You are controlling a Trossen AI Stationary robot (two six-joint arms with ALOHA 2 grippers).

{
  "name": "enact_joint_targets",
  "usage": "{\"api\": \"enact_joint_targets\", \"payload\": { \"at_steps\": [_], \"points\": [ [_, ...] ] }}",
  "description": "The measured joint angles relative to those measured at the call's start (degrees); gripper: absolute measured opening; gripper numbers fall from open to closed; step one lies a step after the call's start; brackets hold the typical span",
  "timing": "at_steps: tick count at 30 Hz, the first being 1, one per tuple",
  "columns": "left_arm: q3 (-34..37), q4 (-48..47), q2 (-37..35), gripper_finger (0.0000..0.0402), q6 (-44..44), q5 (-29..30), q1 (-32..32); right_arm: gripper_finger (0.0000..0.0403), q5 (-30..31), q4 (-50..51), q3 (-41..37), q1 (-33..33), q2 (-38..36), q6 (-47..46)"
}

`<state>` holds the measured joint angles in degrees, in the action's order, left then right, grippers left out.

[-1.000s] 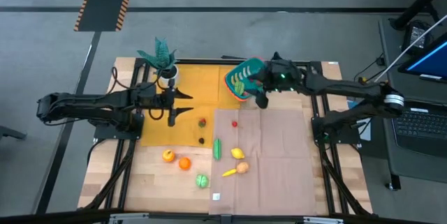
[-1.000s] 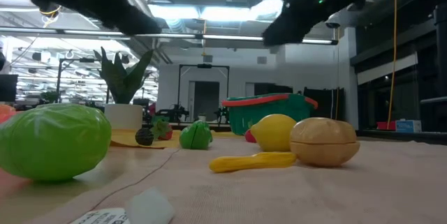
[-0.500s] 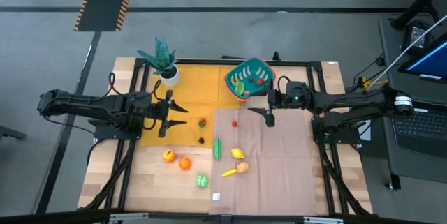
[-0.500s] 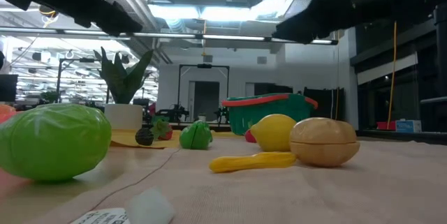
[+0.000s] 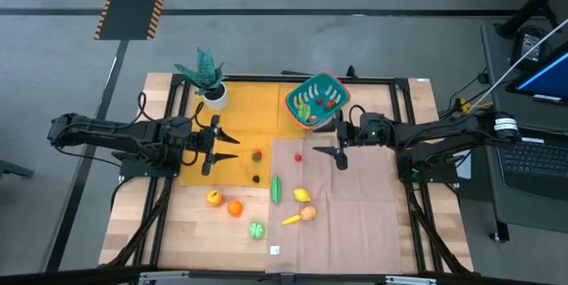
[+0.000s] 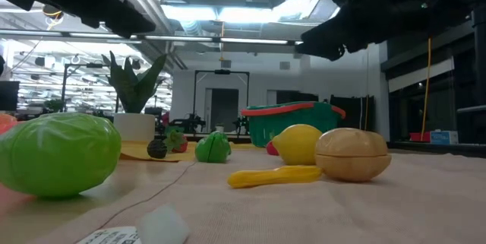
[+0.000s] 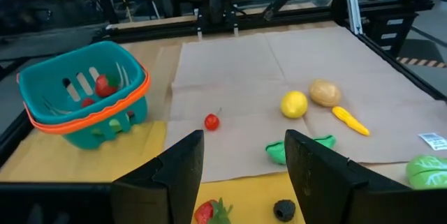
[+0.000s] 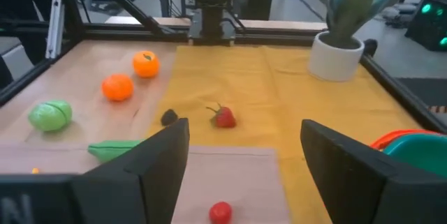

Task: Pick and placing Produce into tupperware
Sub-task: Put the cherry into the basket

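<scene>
I've got the wooden desk (image 5: 191, 232) under a yellow mat (image 5: 244, 112) and a brown paper sheet (image 5: 346, 205) — a potted plant (image 5: 207, 76) in its white pot sits at the mat's far corner. A white tag (image 5: 274, 250) lies near the front edge — a laptop (image 5: 537, 72) glows off to the side.

Tabletop (image 5: 177, 232): pale wood boards, matt, partly covered by a yellow cloth (image 5: 240, 112) and a brown paper sheet (image 5: 355, 205). Tupperware (image 7: 84, 95): smooth glossy plastic. Produce (image 6: 57, 153): smooth, slightly shiny plastic
</scene>
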<state>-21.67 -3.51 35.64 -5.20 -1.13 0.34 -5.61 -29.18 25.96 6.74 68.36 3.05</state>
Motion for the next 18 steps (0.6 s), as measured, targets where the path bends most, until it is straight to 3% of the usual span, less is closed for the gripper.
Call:
{"api": "enact_joint_targets", "payload": {
  "at_steps": [15, 18],
  "points": [
    [0.0, -0.2, 1.7, 0.0192, 2.0, 0.0, 0.0, 0.0275, 0.2, 0.4, 0.0, -0.6, 8.0, -4.6],
    [2.2, 5.1, 3.9, 0.0192, 2.1, 0.0, 0.0, 0.0275, 0.2, 0.4, 0.4, -1.3, 8.0, -4.4]
  ]
}}
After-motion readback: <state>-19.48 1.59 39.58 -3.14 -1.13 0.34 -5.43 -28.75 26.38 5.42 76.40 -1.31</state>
